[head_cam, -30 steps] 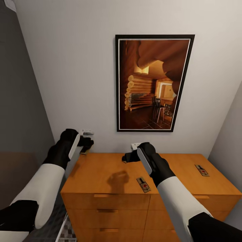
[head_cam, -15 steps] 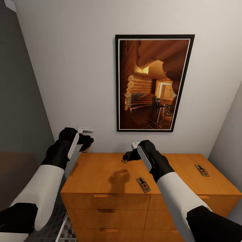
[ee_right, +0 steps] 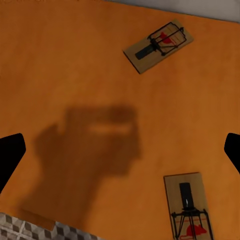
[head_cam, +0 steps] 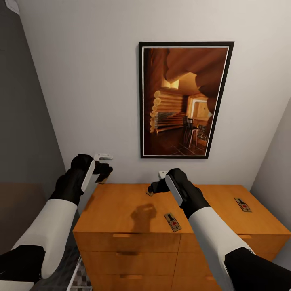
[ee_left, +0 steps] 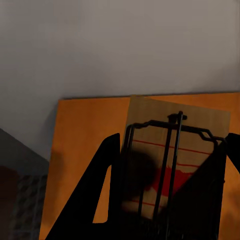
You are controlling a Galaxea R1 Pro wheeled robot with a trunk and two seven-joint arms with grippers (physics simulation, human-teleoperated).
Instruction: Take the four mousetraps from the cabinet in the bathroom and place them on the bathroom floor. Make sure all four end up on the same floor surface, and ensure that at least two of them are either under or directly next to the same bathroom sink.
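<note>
My left gripper [head_cam: 104, 172] is shut on a tan mousetrap [ee_left: 175, 150], held in the air past the left back corner of the orange-brown cabinet [head_cam: 121, 206]. Its dark fingers [ee_left: 102, 200] flank the board. Three more mousetraps lie on the cabinet top: one near the front edge [head_cam: 172, 222] [ee_right: 187, 210], one at the right [head_cam: 243, 204], and one near the back wall [head_cam: 149, 193] [ee_right: 160, 45]. My right gripper [head_cam: 152, 188] hovers open above the cabinet top, with nothing between its fingers. A strip of the bathroom floor [head_cam: 83, 281] [ee_right: 30, 227] shows beside the cabinet.
A framed picture [head_cam: 184, 99] hangs on the white wall behind the cabinet. A dark grey panel [head_cam: 24, 121] rises at the left and a side wall [head_cam: 279, 149] closes in at the right. Drawer fronts [head_cam: 129, 254] face me.
My left gripper has risen a little with the mousetrap in it. The right gripper has also lifted slightly. In the last half second nothing has visibly moved.
</note>
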